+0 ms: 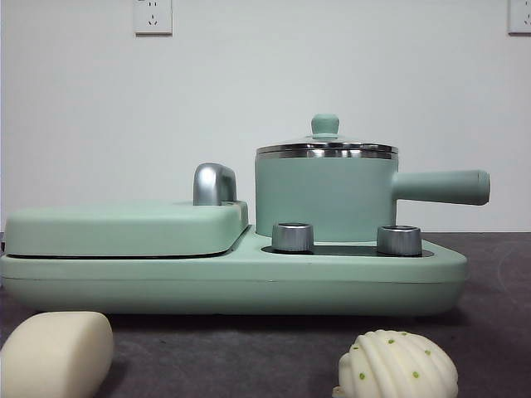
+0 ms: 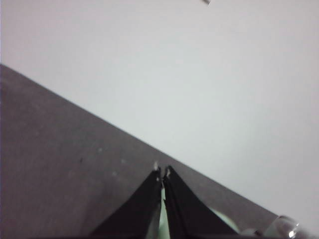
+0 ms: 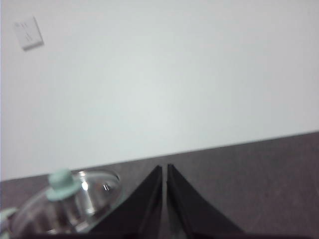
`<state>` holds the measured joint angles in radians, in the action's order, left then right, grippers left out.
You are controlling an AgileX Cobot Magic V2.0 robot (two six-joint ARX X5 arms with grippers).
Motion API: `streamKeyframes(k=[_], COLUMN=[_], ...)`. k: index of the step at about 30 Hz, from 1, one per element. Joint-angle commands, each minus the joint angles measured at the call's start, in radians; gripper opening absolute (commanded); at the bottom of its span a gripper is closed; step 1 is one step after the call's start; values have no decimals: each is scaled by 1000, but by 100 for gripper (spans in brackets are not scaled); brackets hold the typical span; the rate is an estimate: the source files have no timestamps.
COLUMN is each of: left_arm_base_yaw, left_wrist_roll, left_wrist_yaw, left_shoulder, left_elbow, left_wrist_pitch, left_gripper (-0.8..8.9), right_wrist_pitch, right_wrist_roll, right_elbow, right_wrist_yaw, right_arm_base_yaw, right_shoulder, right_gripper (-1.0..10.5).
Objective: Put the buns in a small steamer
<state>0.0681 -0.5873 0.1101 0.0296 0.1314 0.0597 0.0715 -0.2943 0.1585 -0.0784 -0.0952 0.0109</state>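
Two buns lie on the dark table at the front: a smooth cream block bun (image 1: 54, 352) at the left and a ribbed shell-shaped bun (image 1: 398, 365) with green dots at the right. Behind them the small steamer (image 1: 325, 195), a mint-green pot with steel rim, side handle (image 1: 440, 186) and glass lid (image 1: 325, 143), stands on the appliance. The lid (image 3: 67, 201) with its green knob also shows in the right wrist view, beside my right gripper (image 3: 164, 168), which is shut and empty. My left gripper (image 2: 162, 172) is shut and empty above the table. Neither gripper appears in the front view.
A mint-green cooker base (image 1: 232, 278) carries a flat lidded griddle (image 1: 124, 228) with a steel handle (image 1: 214, 182) at the left, and two steel knobs (image 1: 292, 236) in front of the pot. A white wall with sockets (image 1: 153, 15) stands behind.
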Motion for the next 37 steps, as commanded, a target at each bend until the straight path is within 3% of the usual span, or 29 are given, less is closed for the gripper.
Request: streamKeyframes(k=[1, 11, 21, 28, 37], left_arm_base_yaw=[2, 2, 0, -31, -132], left_wrist_roll=[43, 120, 228, 349, 481], left_wrist_yaw=[6, 29, 151, 254, 344], left_shoulder=[34, 227, 454, 590, 715], left_elbow=[106, 443, 739, 841, 853], left_wrist_pitch=[-52, -224, -399, -503, -533], left_gripper=[11, 12, 12, 12, 12], right_wrist_pitch=[-60, -195, -325, -358, -414], right_wrist_roll=[-12, -8, 61, 134, 275], right_elbow=[76, 345, 583, 709, 752], right_wrist_yaw=[1, -17, -201, -301, -316], right_arm_base_yaw=[-1, -1, -1, -7, -105], right_shoulder=[19, 143, 410, 600, 731], right_gripper=[14, 14, 14, 14, 14])
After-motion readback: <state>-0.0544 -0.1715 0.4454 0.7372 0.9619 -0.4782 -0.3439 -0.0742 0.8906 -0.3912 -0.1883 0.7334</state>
